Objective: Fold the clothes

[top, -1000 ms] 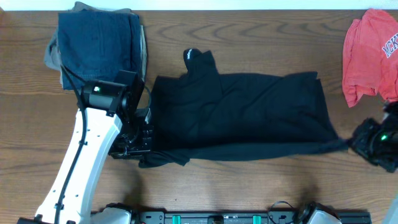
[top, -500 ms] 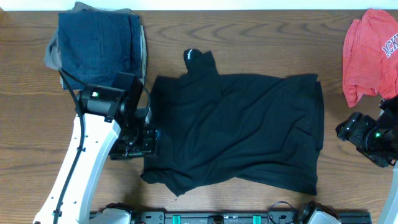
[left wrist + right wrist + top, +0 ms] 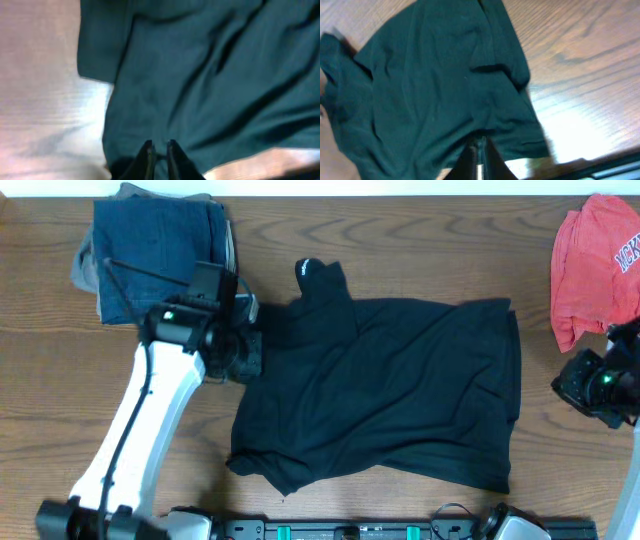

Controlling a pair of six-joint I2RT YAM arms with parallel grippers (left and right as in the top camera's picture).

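Note:
The black garment (image 3: 400,390) lies spread flat across the middle of the table, with a small white mark (image 3: 306,268) on the part sticking out at its top. My left gripper (image 3: 250,350) hovers over the garment's upper left edge. In the left wrist view its fingers (image 3: 160,147) are nearly together over the fabric (image 3: 200,75), with nothing seen pinched. My right gripper (image 3: 585,385) is right of the garment and apart from it. In the right wrist view its fingers (image 3: 479,142) are shut and empty, with the garment (image 3: 430,90) ahead.
A folded dark-blue denim and grey pile (image 3: 155,245) sits at the back left, close to my left arm. A coral-red shirt with lettering (image 3: 595,260) lies at the back right, just above my right gripper. Bare wood table (image 3: 400,230) surrounds the garment.
The right gripper let go of the stretched right corner and the garment settled flat. My left gripper moved from the lower left edge up to the upper left edge. The right gripper shifted slightly.

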